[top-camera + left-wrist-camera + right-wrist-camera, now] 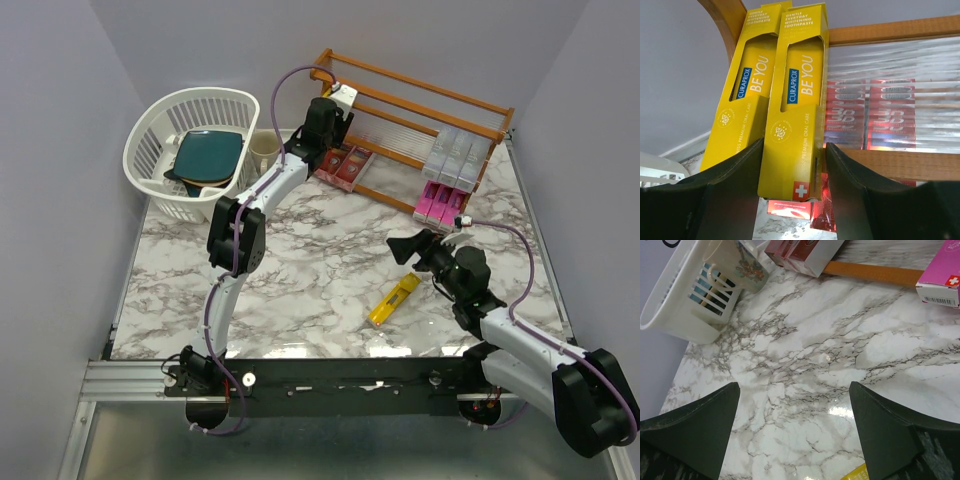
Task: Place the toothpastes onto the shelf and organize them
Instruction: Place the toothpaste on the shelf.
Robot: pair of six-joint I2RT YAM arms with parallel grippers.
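Matte black left pincer flanks glossy, rectangular yellow toothpaste carton.

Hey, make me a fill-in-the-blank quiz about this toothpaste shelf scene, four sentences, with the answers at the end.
1. The lone carton lying on the marble table is ___.
2. The right gripper is ___, with only marble between its fingers.
3. In the top view, the pink cartons sit at the ___ end of the shelf.
4. The left wrist view shows ___ yellow cartons side by side, one between the fingers of the left gripper.

Answers: yellow; open; right; two.
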